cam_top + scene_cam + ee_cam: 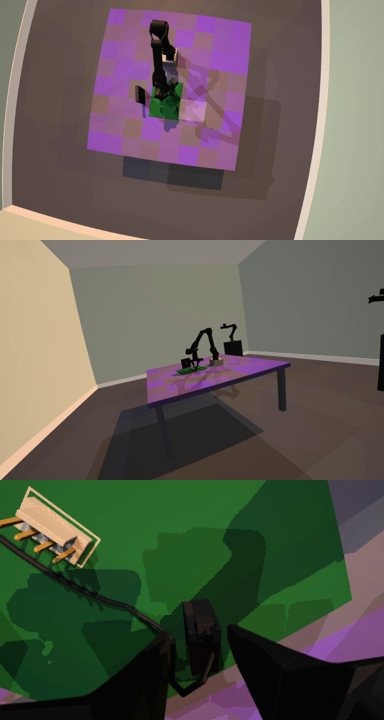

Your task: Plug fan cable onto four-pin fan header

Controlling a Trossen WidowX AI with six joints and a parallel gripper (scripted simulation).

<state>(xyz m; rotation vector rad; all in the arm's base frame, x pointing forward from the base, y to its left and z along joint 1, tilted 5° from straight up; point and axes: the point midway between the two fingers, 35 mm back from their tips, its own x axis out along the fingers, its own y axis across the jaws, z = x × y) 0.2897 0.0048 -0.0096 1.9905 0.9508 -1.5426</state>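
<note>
Between half-narrowed fingers, unclamped: fan plug [202, 625]; grasping in hand, next close evenly, then lift.

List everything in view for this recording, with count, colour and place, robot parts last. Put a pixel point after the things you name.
table [135, 67] [249, 364] [365, 580]: one, purple-brown checkered, mid-room
board [154, 110] [184, 371] [310, 540]: one, green, on the table
fan header [55, 525]: one, cream with four golden pins, on the board
plug [200, 630]: one, black, between the fingers, off the header
cable [147, 97] [107, 601]: one run, dark, between fan and plug
fan [140, 94] [185, 363]: one, black, upright beside the board
background arms [233, 328]: two, black, beyond the table and at the right edge
pedestals [233, 347]: two, black, by those arms
walls [192, 296]: several, green-grey and tan, around
floor [325, 409]: one, brown, below
mounting block [174, 62] [216, 362]: one, pale, under the arm's foot
arm [158, 59] [211, 341]: one, black, reaching over the board
tool [167, 96] [193, 367] [199, 631]: one, black, fingers astride the plug
</note>
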